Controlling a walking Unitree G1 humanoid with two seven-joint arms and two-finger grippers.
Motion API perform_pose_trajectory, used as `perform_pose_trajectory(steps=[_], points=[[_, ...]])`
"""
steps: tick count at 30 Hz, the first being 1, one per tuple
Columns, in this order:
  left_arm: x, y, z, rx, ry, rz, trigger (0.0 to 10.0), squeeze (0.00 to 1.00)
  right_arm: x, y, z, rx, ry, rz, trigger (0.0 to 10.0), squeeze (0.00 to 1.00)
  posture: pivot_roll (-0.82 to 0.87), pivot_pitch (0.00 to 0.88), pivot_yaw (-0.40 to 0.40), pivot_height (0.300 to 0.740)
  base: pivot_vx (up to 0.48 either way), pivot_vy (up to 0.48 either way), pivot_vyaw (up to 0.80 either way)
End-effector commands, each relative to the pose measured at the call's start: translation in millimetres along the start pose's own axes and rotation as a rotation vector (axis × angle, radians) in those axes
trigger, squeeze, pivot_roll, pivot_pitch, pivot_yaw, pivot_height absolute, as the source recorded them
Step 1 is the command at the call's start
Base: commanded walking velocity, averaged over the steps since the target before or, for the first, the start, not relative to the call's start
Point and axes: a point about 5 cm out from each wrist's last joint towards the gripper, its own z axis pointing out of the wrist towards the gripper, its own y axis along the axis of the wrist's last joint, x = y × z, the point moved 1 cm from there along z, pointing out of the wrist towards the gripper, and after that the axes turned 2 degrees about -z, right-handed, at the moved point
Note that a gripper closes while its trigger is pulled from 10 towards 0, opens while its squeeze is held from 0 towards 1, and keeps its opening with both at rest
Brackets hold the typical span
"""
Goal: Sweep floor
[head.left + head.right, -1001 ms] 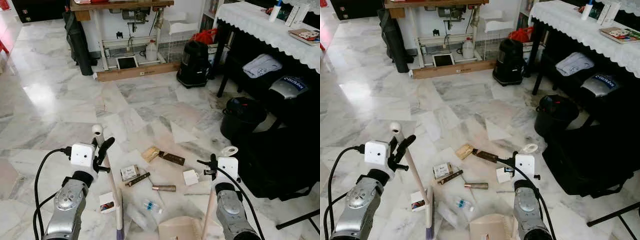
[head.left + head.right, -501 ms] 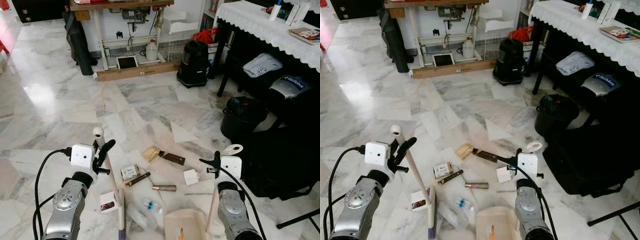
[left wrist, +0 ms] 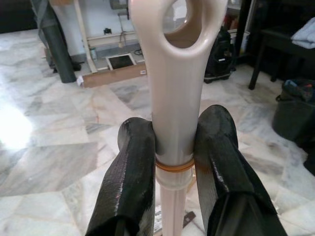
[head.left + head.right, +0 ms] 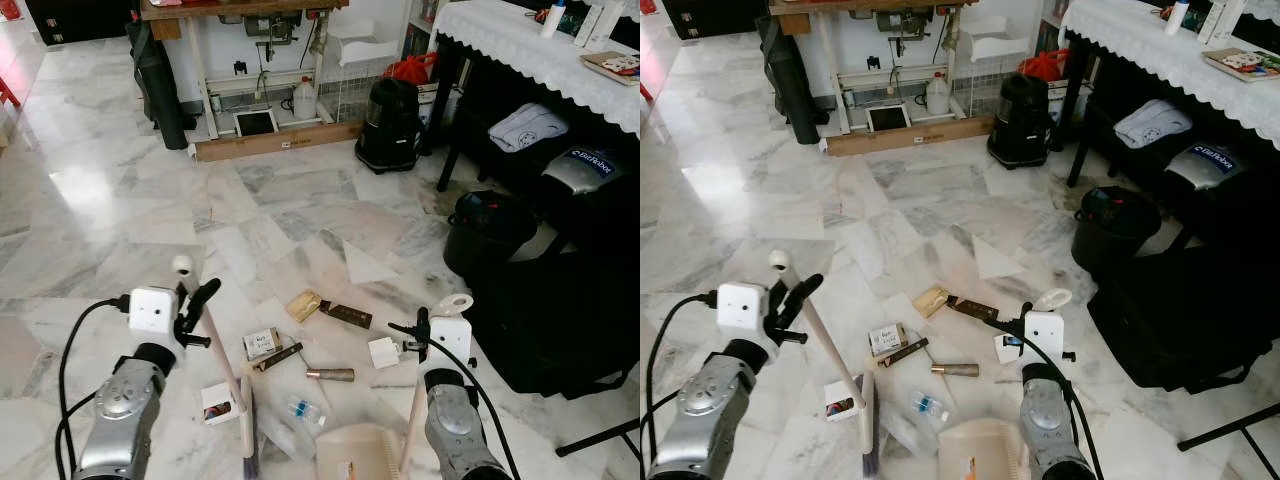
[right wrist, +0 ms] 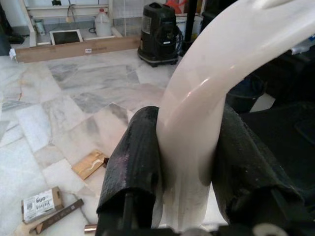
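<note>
My left gripper [image 4: 195, 305] is shut on the upper end of a cream broom handle [image 4: 215, 345], whose fingers [image 3: 133, 167] clamp it just below the hanging loop. The broom head [image 4: 247, 440] rests on the marble floor beside me. My right gripper [image 4: 420, 325] is shut on the cream handle [image 5: 206, 88] of a dustpan [image 4: 360, 455] standing on the floor at the lower edge. Between them lies litter: a tan box [image 4: 301, 305], a dark bar [image 4: 345, 316], a small carton [image 4: 260, 343], a metal tube [image 4: 329, 375], a white box [image 4: 382, 352] and a plastic bottle [image 4: 302, 411].
A black bin [image 4: 487, 232] and a large black bag [image 4: 560, 330] stand to the right in front of a table with a white cloth [image 4: 520, 50]. A black vacuum [image 4: 391, 125] and a wooden plank [image 4: 275, 142] sit farther ahead. Open marble floor stretches ahead and to the left.
The broom's top has leaned left with my left gripper while its head slid slightly right toward the litter. The dustpan and right gripper shifted a little forward, then back.
</note>
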Motion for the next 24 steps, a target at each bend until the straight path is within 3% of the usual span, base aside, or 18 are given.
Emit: perform_pose_trajectory(steps=[1, 6, 9, 17, 24], points=[[4.3, 1, -1.5, 0.026, -0.015, 0.004, 10.0, 0.0, 2.4, -5, -4.0, 0.014, 0.019, -0.012, 10.0, 0.0, 0.16, 0.09, -0.003, 0.74, 0.0, 0.0, 0.0], [6.9, -12, -6.8, 0.128, -0.057, 0.017, 10.0, 0.0, 1.6, -7, -4.8, 0.022, 0.017, -0.019, 10.0, 0.0, 0.16, 0.09, -0.001, 0.74, 0.0, 0.0, 0.0], [4.0, -22, -13.1, 0.219, -0.152, 0.006, 10.0, 0.0, -2.1, -7, -3.9, 0.022, 0.009, -0.028, 10.0, 0.0, 0.16, 0.09, -0.001, 0.74, 0.0, 0.0, 0.0], [-0.3, -22, -16.9, 0.254, -0.23, -0.084, 10.0, 0.0, -4.1, -6, -1.9, 0.022, 0.007, -0.039, 10.0, 0.0, 0.16, 0.087, -0.005, 0.74, 0.0, 0.0, 0.0], [-0.5, -8, -17.3, 0.232, -0.268, -0.203, 10.0, 0.0, -1.5, -6, -1.2, 0.025, 0.013, -0.047, 10.0, 0.0, 0.16, 0.085, -0.007, 0.74, 0.0, 0.0, 0.0]])
